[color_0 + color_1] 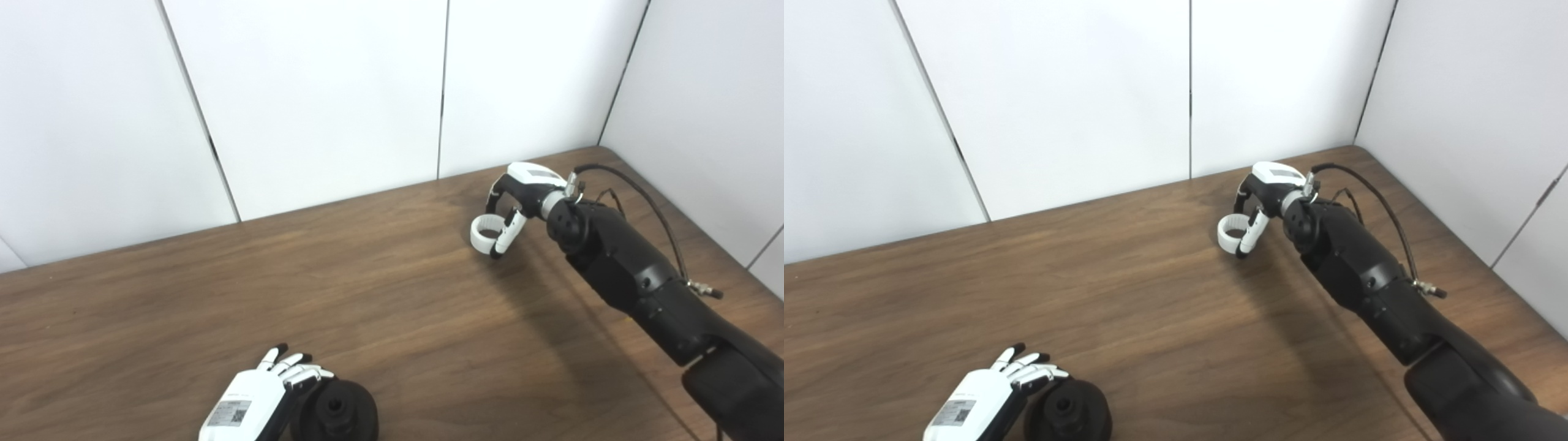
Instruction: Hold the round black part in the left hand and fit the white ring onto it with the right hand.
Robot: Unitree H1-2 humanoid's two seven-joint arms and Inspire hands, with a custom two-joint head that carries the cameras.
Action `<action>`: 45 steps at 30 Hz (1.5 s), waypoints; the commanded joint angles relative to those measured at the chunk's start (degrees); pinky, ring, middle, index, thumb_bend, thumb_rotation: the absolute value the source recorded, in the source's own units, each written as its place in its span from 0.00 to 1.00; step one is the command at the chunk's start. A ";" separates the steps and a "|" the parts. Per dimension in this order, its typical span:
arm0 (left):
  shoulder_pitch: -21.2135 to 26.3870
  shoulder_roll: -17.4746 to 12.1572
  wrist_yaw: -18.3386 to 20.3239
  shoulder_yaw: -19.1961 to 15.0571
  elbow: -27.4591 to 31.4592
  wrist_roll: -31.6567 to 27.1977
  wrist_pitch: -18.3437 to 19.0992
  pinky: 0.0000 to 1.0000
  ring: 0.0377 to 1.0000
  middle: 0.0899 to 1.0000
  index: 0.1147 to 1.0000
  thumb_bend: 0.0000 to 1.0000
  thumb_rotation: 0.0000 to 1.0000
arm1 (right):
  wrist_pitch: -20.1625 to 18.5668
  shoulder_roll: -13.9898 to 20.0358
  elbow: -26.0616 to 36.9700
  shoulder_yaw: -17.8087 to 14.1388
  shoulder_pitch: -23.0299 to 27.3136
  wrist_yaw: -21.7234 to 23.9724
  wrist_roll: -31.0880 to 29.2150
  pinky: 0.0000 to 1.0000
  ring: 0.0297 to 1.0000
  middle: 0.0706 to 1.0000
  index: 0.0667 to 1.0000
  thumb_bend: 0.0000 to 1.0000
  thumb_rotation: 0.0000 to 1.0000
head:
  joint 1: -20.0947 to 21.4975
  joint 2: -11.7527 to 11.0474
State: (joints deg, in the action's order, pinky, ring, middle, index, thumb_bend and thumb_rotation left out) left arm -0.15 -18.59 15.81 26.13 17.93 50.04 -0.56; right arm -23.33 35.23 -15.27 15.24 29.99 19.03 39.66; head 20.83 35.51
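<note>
Two arms work over a brown wooden table (380, 294) set against white wall panels (318, 92), and the assembly appears to be at an early stage, with both parts reached but not yet brought together. Largest in view is the right arm (643, 282), black and jointed, which enters from the lower right and extends toward the far right part of the table. At its end the right hand (511, 208) curls downward over the white ring (485, 234); a finger and the thumb sit against the ring's near side, so the hand seems to be closing on it in a pinch. Whether the ring is already lifted clear or rests on the wood cannot be told from these views. Near the bottom edge, the left hand (260, 395) lies beside the round black part (335, 411), a dark disc with a raised hub and a central hole. The fingers (294, 367) are spread and extended, touching or just overlapping the disc's left rim without wrapping it; the thumb is hidden, but the hand is closed on the part and holds it. The black part rests on the table, well apart from the ring.

Judged from this layout, the ring pickup is under way. Remaining steps are the left hand's raising the black part, the carrying of the ring across the table, and its seating on the part.
</note>
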 commanded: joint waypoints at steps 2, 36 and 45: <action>-1.30 -2.07 2.93 0.55 -1.51 3.21 0.77 1.00 0.89 0.77 0.41 0.53 0.06 | 2.22 1.70 0.00 0.22 1.82 -1.68 1.10 0.85 0.84 0.73 0.45 0.52 0.13 | 0.03 0.10; 1.17 4.12 9.48 3.14 1.65 7.21 7.34 1.00 0.89 0.76 0.41 0.53 0.06 | 0.96 6.22 42.68 0.84 -3.07 21.42 0.44 0.90 0.90 0.75 0.45 0.52 0.14 | -16.56 11.08; 1.93 5.10 10.21 2.79 1.47 7.46 8.09 1.00 0.88 0.76 0.41 0.53 0.06 | -0.82 1.46 52.17 1.94 -2.76 28.08 0.46 0.92 0.91 0.77 0.45 0.52 0.14 | -17.55 13.01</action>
State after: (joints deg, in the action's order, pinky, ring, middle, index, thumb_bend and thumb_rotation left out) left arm 1.52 -13.49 23.56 28.00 20.80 55.72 6.95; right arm -23.92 36.56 34.70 18.01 24.82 47.17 39.64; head 3.25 48.51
